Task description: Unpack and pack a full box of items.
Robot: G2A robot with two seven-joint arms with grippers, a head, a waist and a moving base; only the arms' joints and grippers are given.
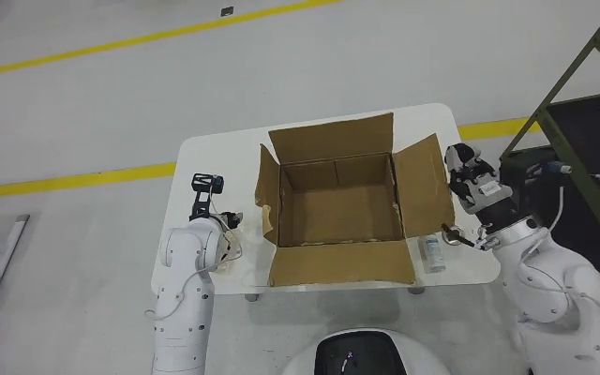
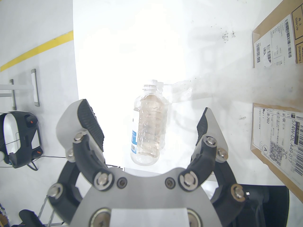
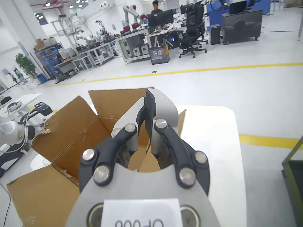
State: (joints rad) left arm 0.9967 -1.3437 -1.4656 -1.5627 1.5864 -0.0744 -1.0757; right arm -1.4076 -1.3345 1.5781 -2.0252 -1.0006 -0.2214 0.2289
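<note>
While the left gripper (image 2: 145, 109) is hovering wide open and empty over a clear bottle (image 2: 149, 133) beside the box (image 1: 342, 262), the right gripper (image 3: 149, 100) is hanging closed, empty, at the box's opposite side.

The left arm (image 1: 185, 281) and right arm (image 1: 548, 281) are glossy white, rounded shells. The left gripper (image 2: 144, 109) has a silver-grey base plate, black linkage bars with round silver screws, and ribbed black pads (image 2: 91, 122). The right gripper (image 3: 149, 100) is built alike and bears a white printed label (image 3: 142, 212).
</note>
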